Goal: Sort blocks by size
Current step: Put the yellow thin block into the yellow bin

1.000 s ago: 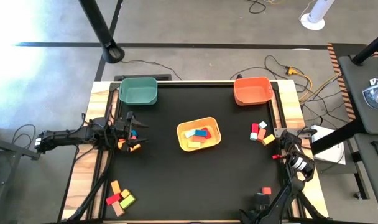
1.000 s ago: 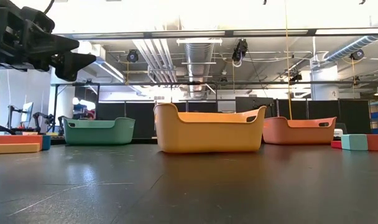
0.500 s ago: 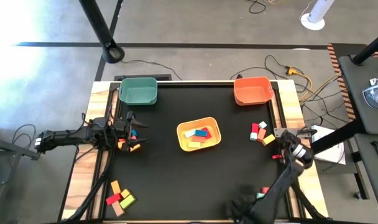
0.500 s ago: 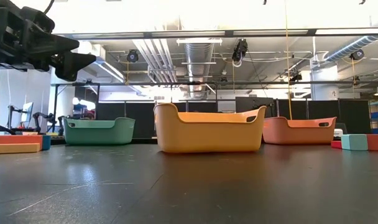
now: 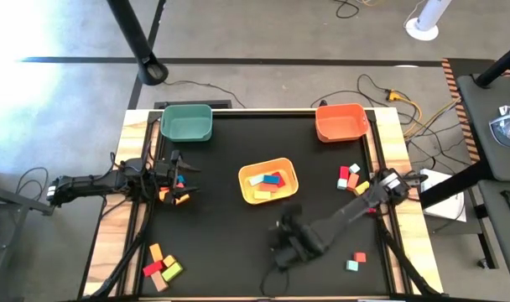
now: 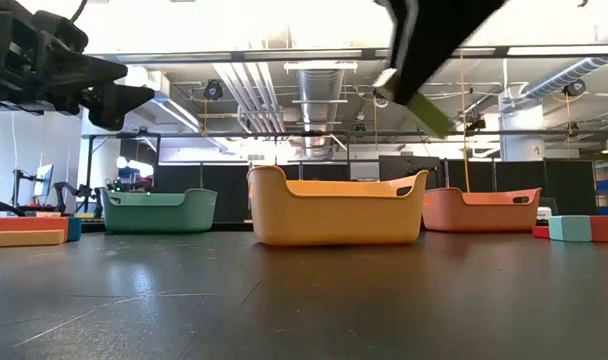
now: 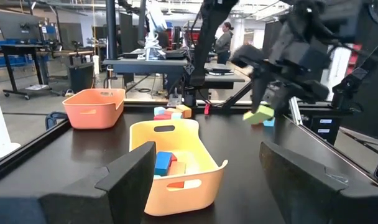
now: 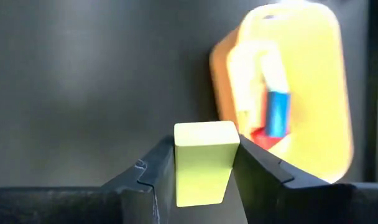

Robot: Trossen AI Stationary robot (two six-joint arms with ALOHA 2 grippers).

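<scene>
Transport step of the sort. The right gripper (image 8: 202, 163) pinched a yellow-green block (image 8: 204, 160) between its fingers and carried it above the counter (image 5: 213, 243), just short of the yellow bin (image 5: 268, 181), which already held blue and red blocks. The right arm stretched low across the counter from its right edge. The next move likely called for centring the block over a bin before release. The left gripper (image 7: 195, 180), fingers spread, waited facing the yellow bin.
</scene>
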